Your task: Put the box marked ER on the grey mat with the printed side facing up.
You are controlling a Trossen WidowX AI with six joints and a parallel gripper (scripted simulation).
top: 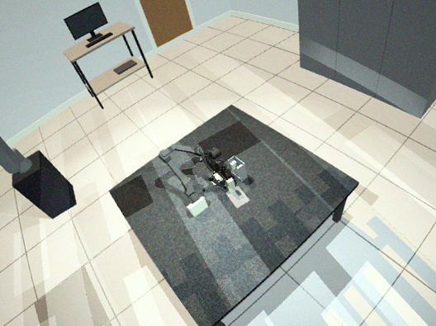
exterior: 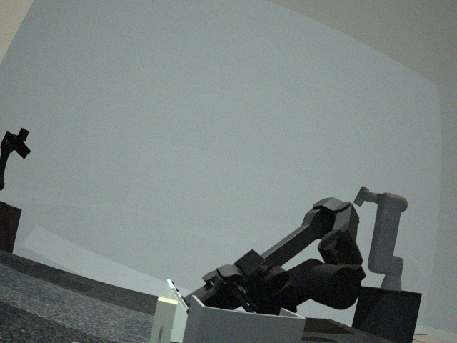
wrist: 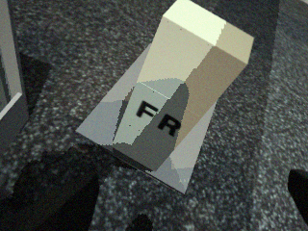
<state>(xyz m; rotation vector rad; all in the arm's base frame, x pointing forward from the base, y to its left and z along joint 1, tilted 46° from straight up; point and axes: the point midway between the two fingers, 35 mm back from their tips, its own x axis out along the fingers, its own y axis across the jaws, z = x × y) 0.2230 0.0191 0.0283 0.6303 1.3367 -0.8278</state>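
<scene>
1. Hovering near the grey mat point(top: 240, 202) point(wrist: 108, 115), the black gripper point(top: 222, 181) point(exterior: 218, 295) point(wrist: 192, 179) stands wide open with nothing between its fingers; in the wrist view, their dark shapes sit at the lower left and right edges.
2. Standing upright on that mat is a cream QSFP-100G box point(top: 230, 185) point(exterior: 163, 321) point(wrist: 168, 72), its large black code reading FR on a side face, low down, rather than facing up.
3. The box marked ER cannot be picked out, as those letters are not legible in any view.
4. Just beside the mat, the bin point(top: 242, 171) point(exterior: 243, 326) point(wrist: 16, 72) rests on the dark counter point(top: 224, 246) point(exterior: 73, 310) point(wrist: 241, 164). At least one pale box point(top: 233, 163) is visible inside it from the top; its printing is too small to read, and the bin's full contents cannot be counted.
5. A pale green-white block point(top: 197, 207) sits on the counter, apart from the mat, on the opposite side from the bin.
6. The arm point(top: 176, 146) point(exterior: 291, 247) bends over the counter, its black gripper end low behind the bin wall in the exterior view. Whether it touches the bin cannot be told.
</scene>
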